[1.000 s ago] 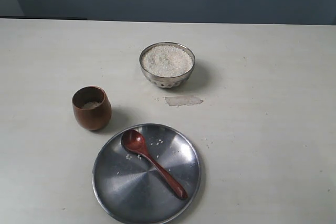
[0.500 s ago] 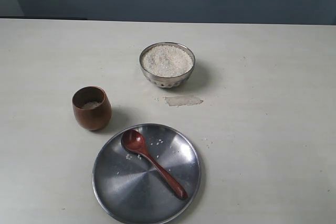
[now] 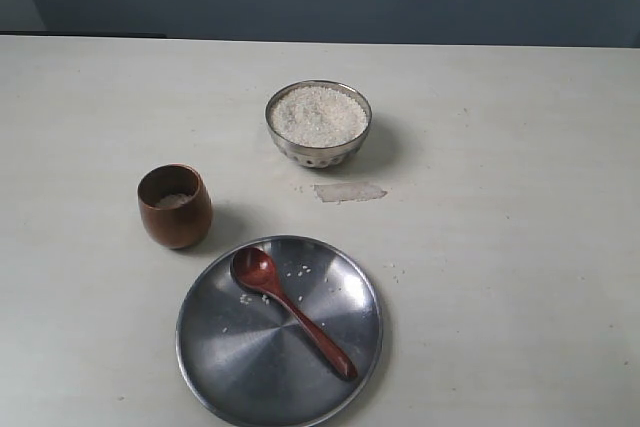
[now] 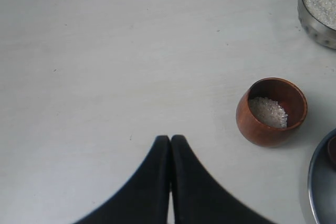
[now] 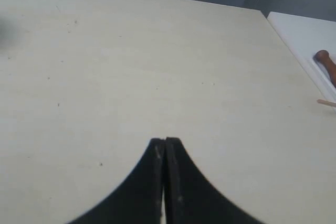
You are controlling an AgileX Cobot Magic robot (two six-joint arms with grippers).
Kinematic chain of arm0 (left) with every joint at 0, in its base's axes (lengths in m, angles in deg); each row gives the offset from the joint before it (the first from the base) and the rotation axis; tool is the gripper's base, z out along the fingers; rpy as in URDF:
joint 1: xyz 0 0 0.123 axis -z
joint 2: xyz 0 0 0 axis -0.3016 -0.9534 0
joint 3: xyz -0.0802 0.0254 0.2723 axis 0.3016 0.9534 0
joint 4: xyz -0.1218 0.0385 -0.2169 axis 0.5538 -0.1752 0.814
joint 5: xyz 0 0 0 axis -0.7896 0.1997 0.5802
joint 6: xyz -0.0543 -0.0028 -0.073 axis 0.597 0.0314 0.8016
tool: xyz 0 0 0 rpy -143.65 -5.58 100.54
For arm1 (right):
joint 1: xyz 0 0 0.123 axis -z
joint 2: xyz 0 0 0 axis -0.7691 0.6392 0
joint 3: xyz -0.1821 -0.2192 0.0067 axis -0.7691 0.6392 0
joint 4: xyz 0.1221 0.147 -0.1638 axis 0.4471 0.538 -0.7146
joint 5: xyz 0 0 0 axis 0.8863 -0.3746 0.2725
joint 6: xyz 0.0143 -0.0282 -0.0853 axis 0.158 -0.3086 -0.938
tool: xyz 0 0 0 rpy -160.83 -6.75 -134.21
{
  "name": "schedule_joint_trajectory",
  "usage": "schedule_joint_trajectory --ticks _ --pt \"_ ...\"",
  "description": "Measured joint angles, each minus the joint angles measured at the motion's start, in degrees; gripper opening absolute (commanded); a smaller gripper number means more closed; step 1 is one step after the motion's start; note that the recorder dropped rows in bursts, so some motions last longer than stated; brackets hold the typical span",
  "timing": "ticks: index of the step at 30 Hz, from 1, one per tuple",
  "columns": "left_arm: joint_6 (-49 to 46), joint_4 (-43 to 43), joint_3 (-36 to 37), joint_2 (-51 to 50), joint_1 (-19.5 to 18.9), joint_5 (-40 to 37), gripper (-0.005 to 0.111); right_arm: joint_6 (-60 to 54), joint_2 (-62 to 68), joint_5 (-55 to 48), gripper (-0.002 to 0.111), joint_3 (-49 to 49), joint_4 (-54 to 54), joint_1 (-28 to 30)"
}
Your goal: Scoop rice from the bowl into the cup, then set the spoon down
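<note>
Spoon (image 3: 291, 308) lies flat on the steel plate (image 3: 225, 362), scoop end toward the cup (image 3: 175, 215), handle pointing at the plate's near-right rim. Few loose grains (image 3: 301, 270) on the plate beside the scoop end. Cup upright on the desk (image 3: 500, 247) just off the plate's far-left rim, not touching it. Bowl (image 3: 318, 156) sits farther back, well apart from cup and plate, filled with rice (image 3: 318, 115) close to its rim. Cup holds a thin layer of rice at the bottom. Pale scuff (image 3: 348, 191) on the desk just in front of the bowl. Left claw (image 4: 170, 141) pressed together, tips touching, over the desk near the cup. Right claw (image 5: 165, 142) same, tips pressed together over the desk. Right wrist view also catches a reddish-brown thing (image 5: 326, 62) on a white surface past the desk edge, can't tell what
</note>
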Motion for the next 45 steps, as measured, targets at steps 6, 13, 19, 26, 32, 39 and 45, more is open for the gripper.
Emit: schedule_joint_trajectory --ticks 6,13,19,26,32,39,45 --pt "0.0 0.0 0.0 0.0 0.0 0.0 0.0 0.5 0.0 2.5 0.0 2.0 0.0 0.0" --pt "0.0 0.0 0.0 0.0 0.0 0.0 0.0 0.8 0.0 4.8 0.0 3.7 0.0 0.0" --pt "0.0 0.0 0.0 0.0 0.0 0.0 0.0 2.1 0.0 5.5 0.0 3.7 0.0 0.0" --pt "0.0 0.0 0.0 0.0 0.0 0.0 0.0 2.6 0.0 5.9 0.0 3.7 1.4 0.0" --pt "0.0 0.0 0.0 0.0 0.0 0.0 0.0 2.9 0.0 7.2 0.0 3.7 2.8 0.0" --pt "0.0 0.0 0.0 0.0 0.0 0.0 0.0 2.9 0.0 7.7 0.0 3.8 4.9 0.0" --pt "0.0 0.0 0.0 0.0 0.0 0.0 0.0 2.9 0.0 7.8 0.0 3.9 7.0 0.0"
